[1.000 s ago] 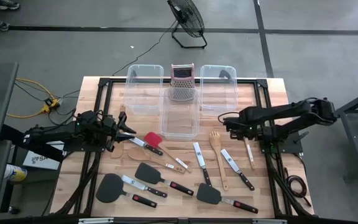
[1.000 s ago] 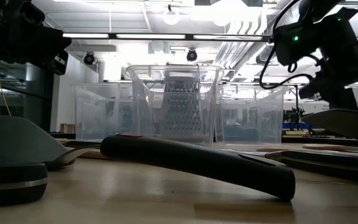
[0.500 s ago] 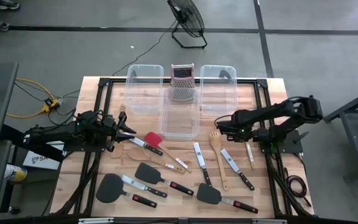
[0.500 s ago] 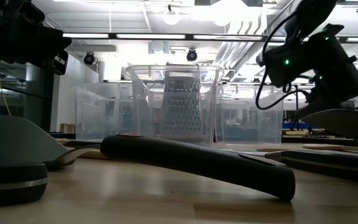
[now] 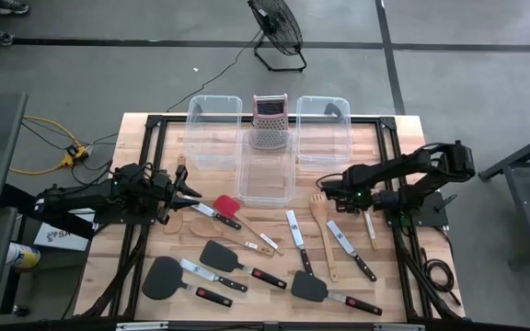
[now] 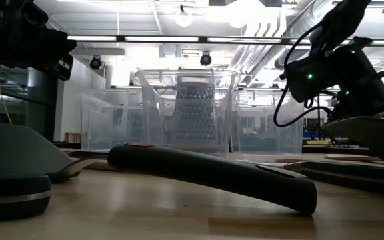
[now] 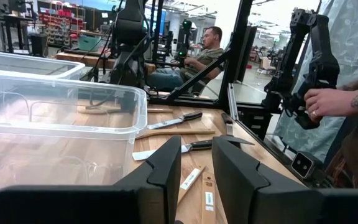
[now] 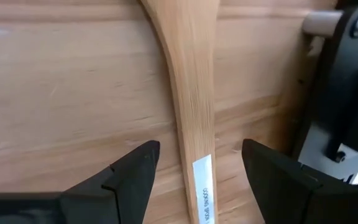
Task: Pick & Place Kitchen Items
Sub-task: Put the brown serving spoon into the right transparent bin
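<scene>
Wood table (image 5: 389, 147) under your arms carries the utensils. Your right gripper (image 8: 197, 171) sits low with its fingers (image 8: 126, 180) spread wide, straddling a thin wooden utensil's handle but not gripping it. The wooden fork lies lengthwise, tines toward the bins (image 5: 269, 177). Your left gripper (image 7: 194, 171) waits at the table's left side, partly open and empty.

Even overhead light, with backlit glare at table height

Ceiling lamps (image 6: 182, 19) flare white in the low view, leaving the spatula handle (image 6: 212, 175) and arms as dark, soft-edged shapes; from above the table (image 5: 385, 285) is evenly lit with faint shadows; the right wrist's fingers (image 8: 129, 180) are fairly sharp.
</scene>
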